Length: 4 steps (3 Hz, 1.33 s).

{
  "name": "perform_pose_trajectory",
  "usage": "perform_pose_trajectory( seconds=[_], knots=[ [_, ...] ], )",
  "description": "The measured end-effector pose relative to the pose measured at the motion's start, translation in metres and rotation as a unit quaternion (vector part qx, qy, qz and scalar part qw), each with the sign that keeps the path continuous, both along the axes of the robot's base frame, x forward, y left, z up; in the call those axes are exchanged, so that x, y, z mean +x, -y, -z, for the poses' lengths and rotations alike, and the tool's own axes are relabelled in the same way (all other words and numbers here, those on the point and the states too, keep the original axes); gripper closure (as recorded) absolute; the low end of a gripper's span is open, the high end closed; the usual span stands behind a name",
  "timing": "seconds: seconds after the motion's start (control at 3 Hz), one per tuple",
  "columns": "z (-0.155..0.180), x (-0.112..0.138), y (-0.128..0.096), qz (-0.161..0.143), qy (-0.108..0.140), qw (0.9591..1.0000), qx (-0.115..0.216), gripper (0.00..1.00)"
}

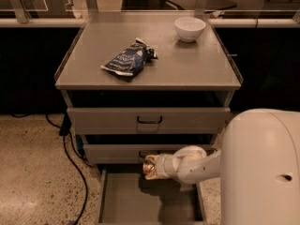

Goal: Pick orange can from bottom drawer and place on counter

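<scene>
The orange can shows as a shiny gold-orange end at the tip of my gripper, which is shut on it. Can and gripper hang above the back of the open bottom drawer, just in front of the middle drawer's face. My white arm reaches in from the right. The counter is the flat grey top of the cabinet, well above the can.
A dark blue foil snack bag lies on the counter's left half and a white bowl stands at its back right. Two upper drawers with black handles are closed. A black cable trails on the speckled floor at left.
</scene>
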<state>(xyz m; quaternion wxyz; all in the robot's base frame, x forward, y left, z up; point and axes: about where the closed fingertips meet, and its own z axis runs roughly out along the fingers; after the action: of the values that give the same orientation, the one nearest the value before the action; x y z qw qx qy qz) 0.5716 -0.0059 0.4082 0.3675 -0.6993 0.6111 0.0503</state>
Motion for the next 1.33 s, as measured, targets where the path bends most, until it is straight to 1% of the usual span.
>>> perform_pose_trajectory(
  seconds=[0.33, 0.67, 1.0, 1.33],
  knots=[
    [-0.044, 0.017, 0.004, -0.002, 0.03, 0.9995, -0.013, 1.0],
    [-0.078, 0.033, 0.002, -0.006, 0.056, 0.9982, -0.021, 1.0],
    [-0.107, 0.038, 0.005, -0.001, 0.067, 0.9976, -0.017, 1.0],
    [-0.136, 0.025, 0.027, 0.012, 0.075, 0.9968, -0.022, 1.0]
  ],
)
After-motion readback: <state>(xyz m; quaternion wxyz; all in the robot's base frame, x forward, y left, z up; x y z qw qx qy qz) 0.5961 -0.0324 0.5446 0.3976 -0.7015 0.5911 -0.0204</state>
